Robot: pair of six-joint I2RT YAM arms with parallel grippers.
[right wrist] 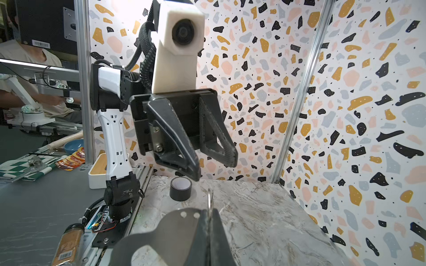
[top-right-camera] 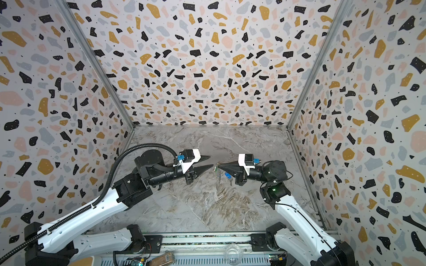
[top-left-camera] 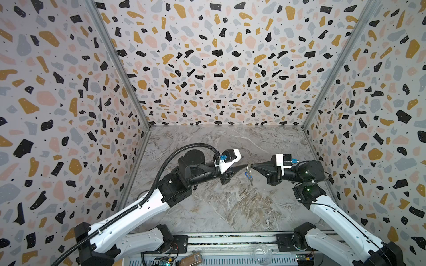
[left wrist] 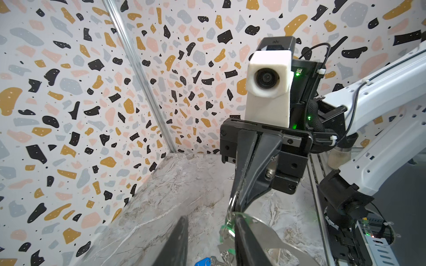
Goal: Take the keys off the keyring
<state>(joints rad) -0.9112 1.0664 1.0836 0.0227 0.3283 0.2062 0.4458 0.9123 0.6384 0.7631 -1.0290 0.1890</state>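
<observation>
Keyring (right wrist: 177,228), light and slippery, hangs clamped in my right jaws; parted left jaws should pinch the stiff green tag (left wrist: 225,231).

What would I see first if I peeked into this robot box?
The speckled walls, blotched black, gold and pink, grab you first, all around. Over the middle of the marble table, the left gripper and right gripper meet nearly tip to tip. The right gripper is shut on the keyring, and the keys, with blue and green tags, hang beneath it.
</observation>
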